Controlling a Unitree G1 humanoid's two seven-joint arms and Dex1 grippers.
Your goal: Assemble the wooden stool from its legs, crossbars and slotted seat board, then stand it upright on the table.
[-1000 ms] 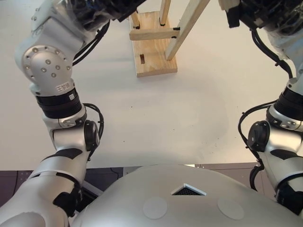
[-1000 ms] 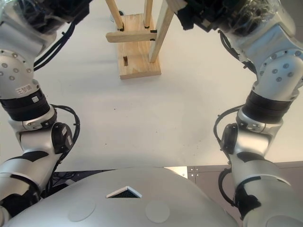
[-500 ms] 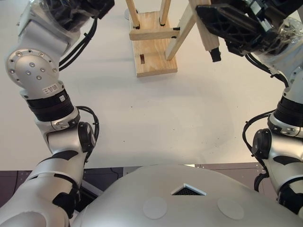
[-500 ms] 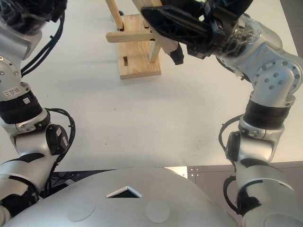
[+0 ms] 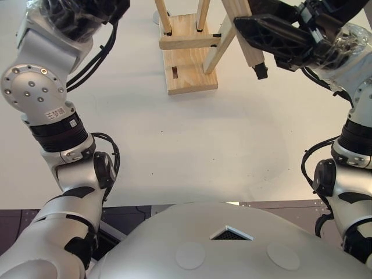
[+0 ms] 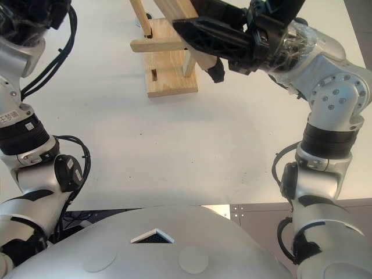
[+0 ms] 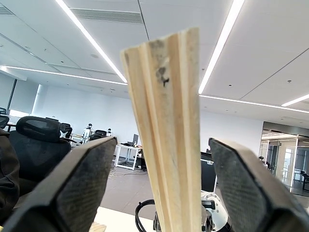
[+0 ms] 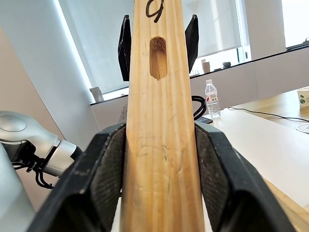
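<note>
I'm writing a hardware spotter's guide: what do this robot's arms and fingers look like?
The left arm and right arm are silver-grey shells with round joint caps dotted with small screws, ribbed black collars and loose black cables. A small printed label sits on the left arm. The fingers are broad black wedges with grainy pads.

Strip lights (image 7: 79,34) cross the open-plan office ceiling above a black chair (image 7: 36,140); a white table (image 5: 192,145) spreads below.

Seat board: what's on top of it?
Three legs rise from the seat board, a crossbar across them; one slot is empty. The crossbar covers some board.
</note>
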